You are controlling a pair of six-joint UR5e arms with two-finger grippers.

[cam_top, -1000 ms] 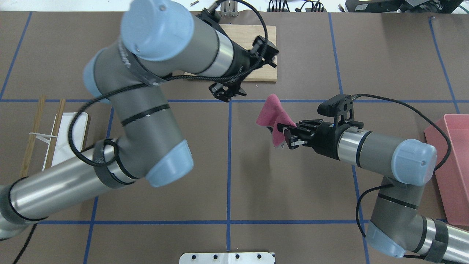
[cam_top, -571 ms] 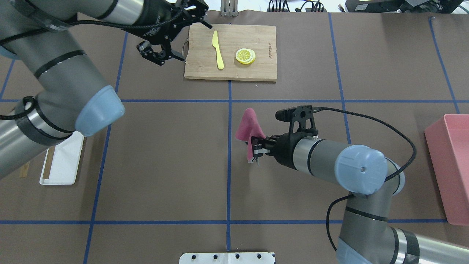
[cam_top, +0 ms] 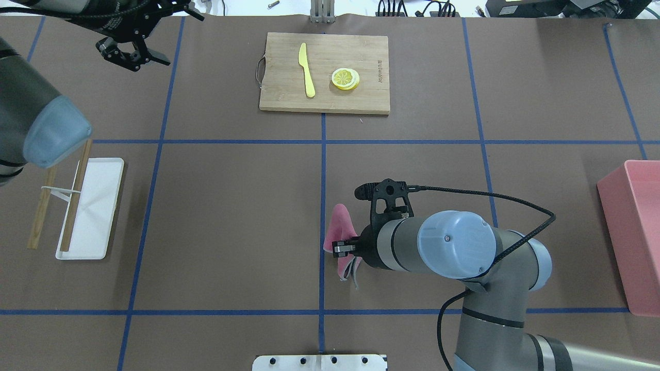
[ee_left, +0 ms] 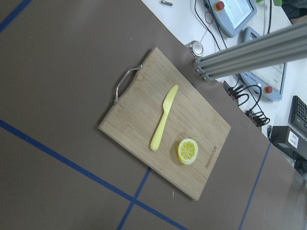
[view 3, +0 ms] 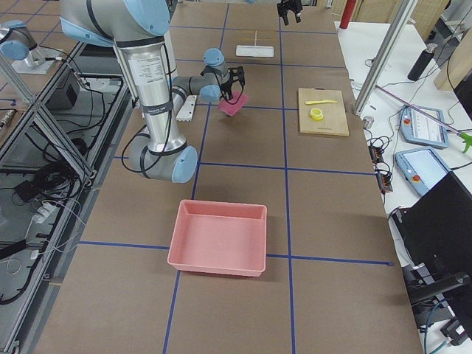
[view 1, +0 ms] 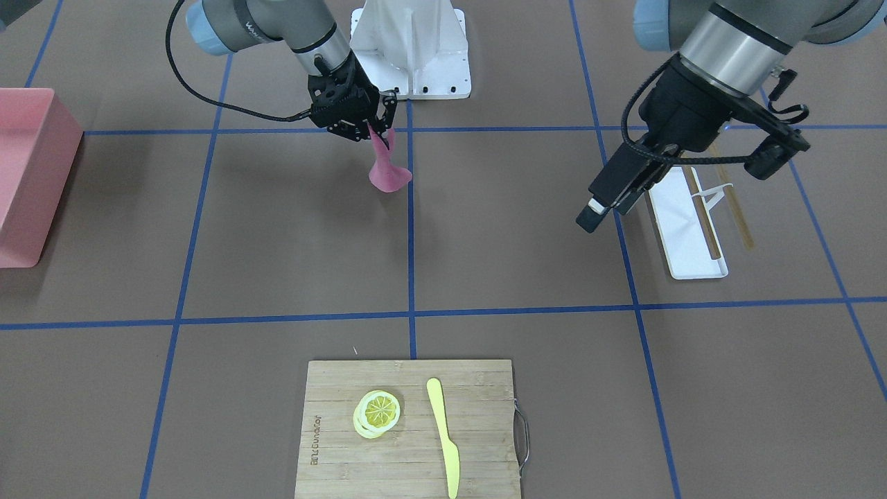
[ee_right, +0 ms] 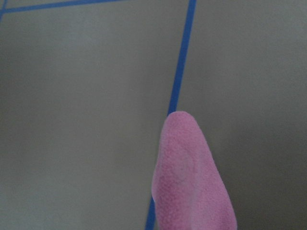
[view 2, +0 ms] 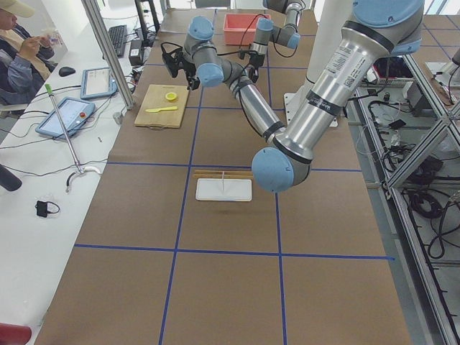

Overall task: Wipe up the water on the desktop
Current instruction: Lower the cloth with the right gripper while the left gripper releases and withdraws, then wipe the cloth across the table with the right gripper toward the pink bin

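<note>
My right gripper (cam_top: pixel 344 250) is shut on a pink cloth (cam_top: pixel 337 226). The cloth hangs from it just right of the centre blue tape line, and its lower end reaches down to the brown desktop (cam_top: pixel 232 216). The front view shows the same gripper (view 1: pixel 371 128) and cloth (view 1: pixel 386 172). The right wrist view shows the cloth (ee_right: pixel 192 182) over the tape line. No water shows on the desktop. My left gripper (cam_top: pixel 131 54) is open and empty, raised over the far left corner.
A bamboo cutting board (cam_top: pixel 325 98) with a yellow knife (cam_top: pixel 307 69) and lemon slices (cam_top: pixel 345 78) lies at the far centre. A white tray (cam_top: pixel 90 206) with two wooden bars lies at the left. A pink bin (cam_top: pixel 639 237) stands at the right edge.
My right gripper has carried the cloth left and toward the robot's side. My left arm has swung away to the far left, uncovering the cutting board.
</note>
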